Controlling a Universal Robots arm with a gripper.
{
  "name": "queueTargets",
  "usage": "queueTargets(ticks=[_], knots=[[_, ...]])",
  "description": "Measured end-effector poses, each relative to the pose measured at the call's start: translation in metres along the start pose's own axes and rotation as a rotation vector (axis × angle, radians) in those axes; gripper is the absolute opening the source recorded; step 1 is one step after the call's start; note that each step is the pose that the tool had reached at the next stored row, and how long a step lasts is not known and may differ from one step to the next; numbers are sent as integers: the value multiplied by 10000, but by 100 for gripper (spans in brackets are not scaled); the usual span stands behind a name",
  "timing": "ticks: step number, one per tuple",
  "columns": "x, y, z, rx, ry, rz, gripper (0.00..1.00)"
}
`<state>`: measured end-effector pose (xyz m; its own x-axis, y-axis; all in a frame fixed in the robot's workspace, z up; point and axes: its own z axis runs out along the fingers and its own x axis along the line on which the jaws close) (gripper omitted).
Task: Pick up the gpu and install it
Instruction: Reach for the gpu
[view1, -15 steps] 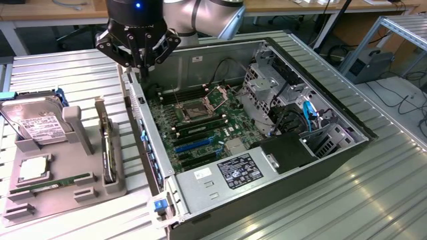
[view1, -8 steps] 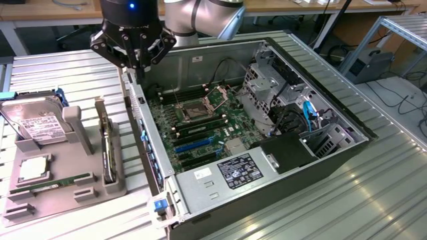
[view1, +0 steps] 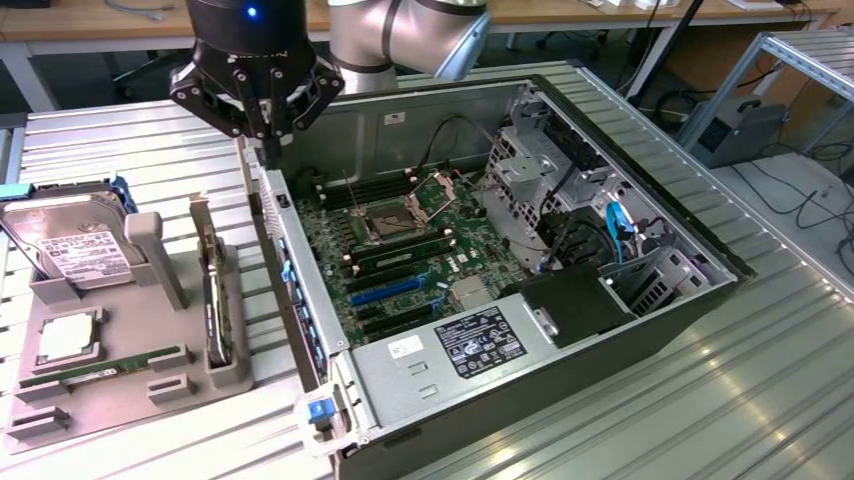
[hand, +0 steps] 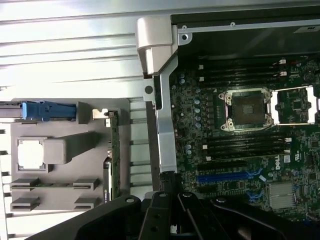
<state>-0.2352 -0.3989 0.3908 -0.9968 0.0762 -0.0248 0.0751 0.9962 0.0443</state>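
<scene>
The hand (view1: 271, 148) is hovering, pressed together and empty, over the computer case's (view1: 287, 235) rim — the graphics card (view1: 210, 290) is standing unpicked on the grey holder's (view1: 107, 395) edge nearest the case, installing not begun.

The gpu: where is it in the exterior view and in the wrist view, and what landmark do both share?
Exterior view: the gpu stands on edge in the gray holder, on the exterior view's left of the case.
Wrist view: the gpu stands on edge at the holder's side nearest the case.
Shared landmark: the motherboard's CPU socket.
</scene>
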Motion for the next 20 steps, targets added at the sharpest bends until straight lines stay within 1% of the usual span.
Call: queueTargets(ticks=[20], knots=[[149, -11, -3, 0, 0, 0, 11]])
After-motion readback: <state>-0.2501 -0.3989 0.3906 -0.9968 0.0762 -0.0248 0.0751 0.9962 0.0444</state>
